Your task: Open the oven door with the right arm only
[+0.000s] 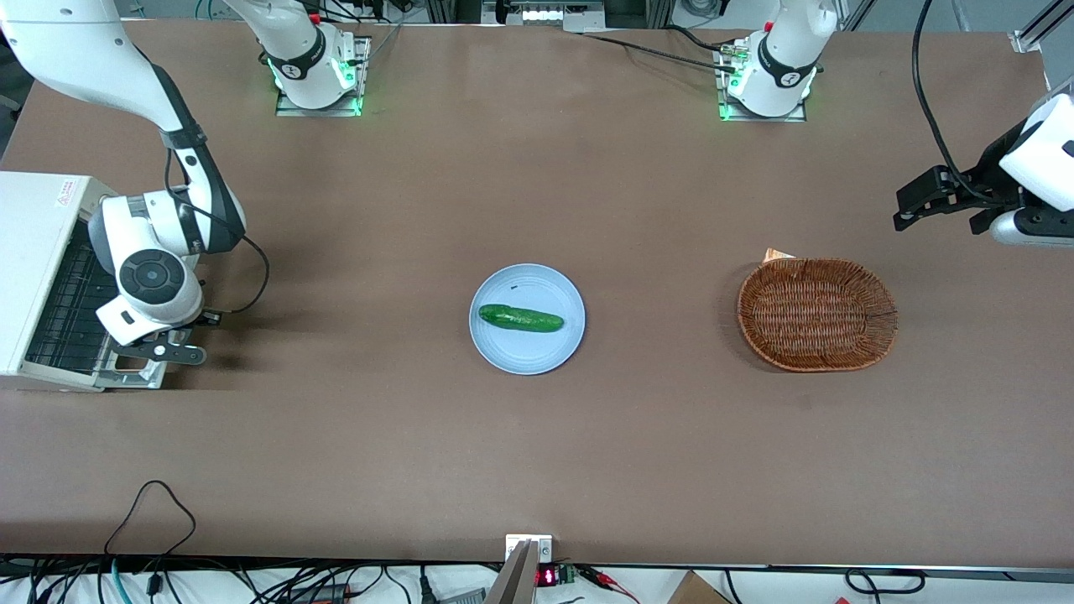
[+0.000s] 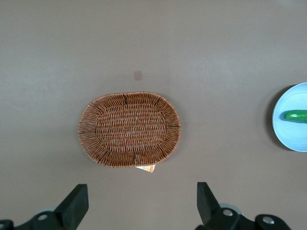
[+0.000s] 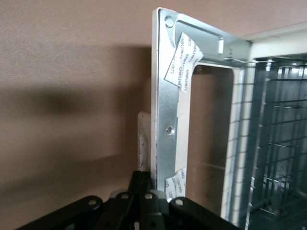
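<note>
- My gripper (image 1: pixel 172 348) sits at the working arm's end of the table, right at the free edge of the oven door (image 1: pixel 126 369), low over the tabletop.
- The oven door hangs on the small white toaster oven (image 1: pixel 33 252) and is folded only partly down, so the wire rack (image 1: pixel 71 302) inside shows through the mouth.
- From my wrist camera the door (image 3: pixel 165 110) is a bare metal frame with taped white labels, and my black fingers (image 3: pixel 144 201) are drawn together at its rim — closed on the edge or the handle strip (image 3: pixel 143 139) beside it.
- What I cannot make out: the actual contact between the pads and the metal, since the linkage of my gripper (image 3: pixel 144 206) is cut off at the picture's border.
- In the front view my wrist housing (image 1: pixel 151 281) covers most of the door, and the oven's body runs off the edge of the frame.
- The door's dark glass is hard to read — seen edge-on, only the frame and reflections show.
- My right arm (image 1: pixel 101 75) reaches down from its base to the oven.
- Mid-table, well apart from me, a cucumber (image 1: pixel 520 318) lies on a blue plate (image 1: pixel 527 352).
- A wicker basket (image 1: pixel 818 314) rests toward the parked arm's end, with a small tag peeking from under its rim.
</note>
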Controlling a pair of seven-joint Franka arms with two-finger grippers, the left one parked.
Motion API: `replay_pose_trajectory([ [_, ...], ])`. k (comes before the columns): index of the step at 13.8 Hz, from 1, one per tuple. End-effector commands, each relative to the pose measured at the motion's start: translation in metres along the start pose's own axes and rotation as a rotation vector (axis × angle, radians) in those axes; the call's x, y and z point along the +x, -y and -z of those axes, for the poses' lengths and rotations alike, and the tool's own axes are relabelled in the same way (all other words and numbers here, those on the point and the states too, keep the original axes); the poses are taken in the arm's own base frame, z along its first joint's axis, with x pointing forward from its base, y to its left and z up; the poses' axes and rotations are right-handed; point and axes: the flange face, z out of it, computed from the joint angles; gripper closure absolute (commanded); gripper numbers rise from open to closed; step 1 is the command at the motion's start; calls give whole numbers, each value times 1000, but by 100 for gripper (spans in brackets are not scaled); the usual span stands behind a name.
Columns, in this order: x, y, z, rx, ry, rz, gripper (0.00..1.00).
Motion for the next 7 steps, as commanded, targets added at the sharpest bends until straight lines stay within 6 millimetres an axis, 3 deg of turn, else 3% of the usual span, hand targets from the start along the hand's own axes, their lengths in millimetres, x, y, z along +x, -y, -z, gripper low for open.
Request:
replay_pose_trajectory([
  [1, 8, -41, -35, -56, 18, -16, 100],
  [7, 5, -31, -52, -53, 40, -5, 100],
])
